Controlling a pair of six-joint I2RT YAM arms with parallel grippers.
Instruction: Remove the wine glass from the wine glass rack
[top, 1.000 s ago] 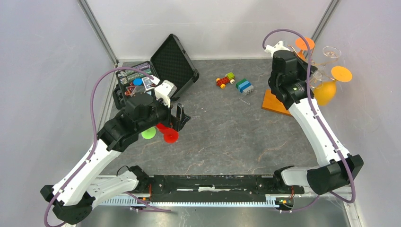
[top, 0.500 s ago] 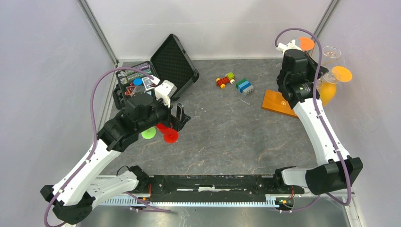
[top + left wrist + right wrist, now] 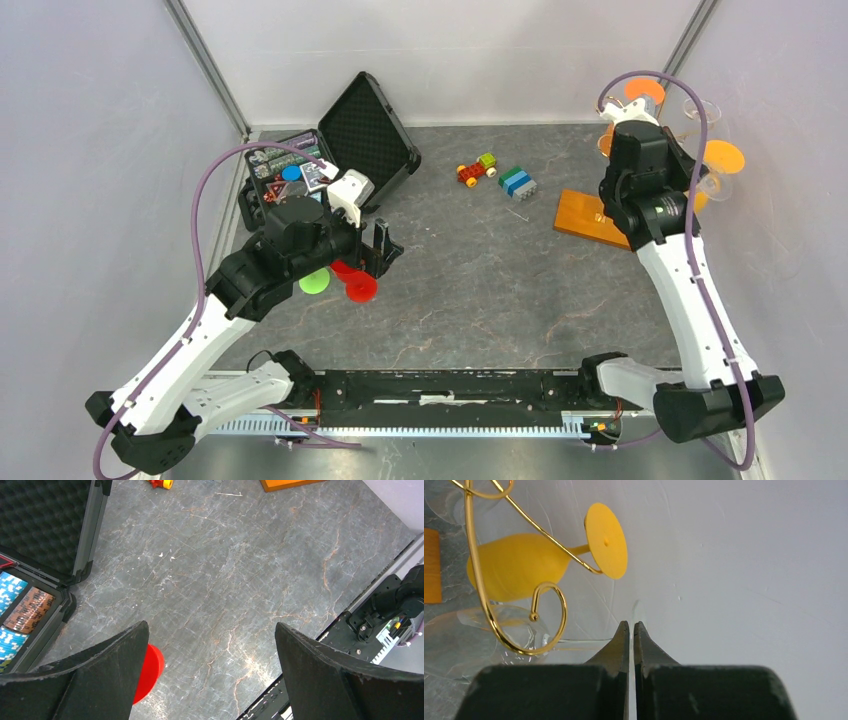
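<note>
Top view: wine glass rack (image 3: 585, 215) sits far right by the wall: thin gold scroll wire on an orange-brown wood base. A yellow wine glass (image 3: 722, 157) hangs on it bowl-down, foot out toward the wall. Right arm (image 3: 655, 200) is stretched up over the rack, its wrist among the wire arms. Left arm is bent over mid-left table, left gripper (image 3: 385, 250) above a red glass (image 3: 355, 287) and a green disc (image 3: 315, 282). Black case (image 3: 365, 125) is open, lid up, with printed cards and a blue disc in the tray.

Left wrist: jaws spread wide, nothing between them. Red glass edge by the left finger, case corner at left.

Right wrist: right gripper (image 3: 631, 630) has its jaws pressed together. The clear wine glass (image 3: 499, 630) hangs in a gold curl, its stem running up to the fingers. Can't tell if it's pinched.
</note>
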